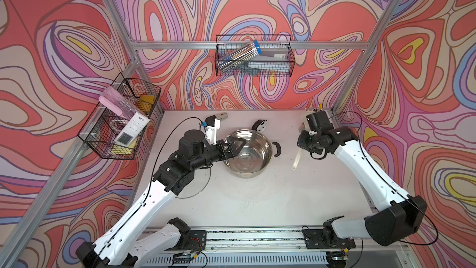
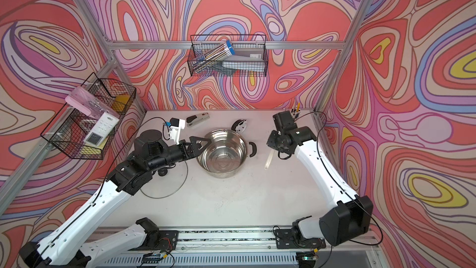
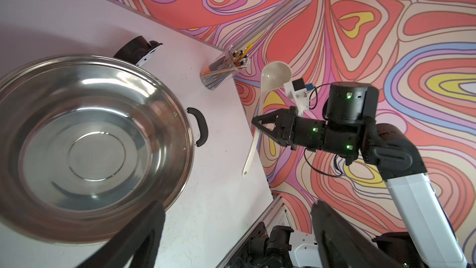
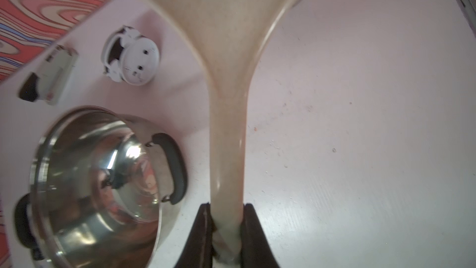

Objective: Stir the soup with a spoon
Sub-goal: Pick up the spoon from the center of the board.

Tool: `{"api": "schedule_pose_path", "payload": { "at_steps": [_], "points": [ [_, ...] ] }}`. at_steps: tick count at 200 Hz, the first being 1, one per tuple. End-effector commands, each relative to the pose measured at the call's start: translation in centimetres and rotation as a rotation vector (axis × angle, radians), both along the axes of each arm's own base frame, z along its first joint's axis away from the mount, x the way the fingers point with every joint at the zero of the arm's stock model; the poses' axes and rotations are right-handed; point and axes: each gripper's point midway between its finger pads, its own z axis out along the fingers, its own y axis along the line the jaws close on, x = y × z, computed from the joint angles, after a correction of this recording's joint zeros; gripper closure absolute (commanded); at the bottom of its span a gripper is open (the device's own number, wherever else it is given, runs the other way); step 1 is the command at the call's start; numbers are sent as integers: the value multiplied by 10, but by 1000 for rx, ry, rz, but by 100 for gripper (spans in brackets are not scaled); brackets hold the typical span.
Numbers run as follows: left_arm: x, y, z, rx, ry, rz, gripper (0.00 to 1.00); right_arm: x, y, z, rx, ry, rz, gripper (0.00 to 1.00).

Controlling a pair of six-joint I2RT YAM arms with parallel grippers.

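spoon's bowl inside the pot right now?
No: the right gripper holds the spoon by its handle off to the side of the pot, clear of its rim.

Robot lab test cell, not a real kitchen. Evidence: aluminium extrusion frame [image 1: 180,45] boxing in the space, wall panels [image 1: 257,1] printed with red-purple swirls on three sides, plain white tabletop [image 1: 257,197]. Left arm [image 1: 144,202] and right arm [image 1: 360,166] sit on a base rail [image 1: 257,235] with exposed electronics [image 1: 195,239] and loose wiring at the front edge. Back basket [image 1: 288,60] and side basket [image 1: 103,143] hang off the frame, stuffed with random props. Steel pot [image 1: 247,161] shares the table with a stapler [image 2: 197,119] and a pencil cup [image 3: 219,76]: mixed kitchen/office clutter
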Motion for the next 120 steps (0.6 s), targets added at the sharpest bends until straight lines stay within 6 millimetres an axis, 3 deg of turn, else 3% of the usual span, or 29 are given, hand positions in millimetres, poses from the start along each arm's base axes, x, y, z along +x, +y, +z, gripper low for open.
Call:
{"api": "schedule_pose_path", "payload": {
  "at_steps": [1,53,93,120],
  "points": [
    [11,-11,38,-111,-141,18,8,8,27,26,179,-10,5,100],
    [14,-23,37,-123,-152,1,9,28,88,83,546,-69,29,100],
    [15,-35,25,-106,-133,-4,9,31,129,118,705,-113,69,100],
    [19,-39,21,-114,-120,-3,9,29,153,130,763,-116,107,100]
  ]
}}
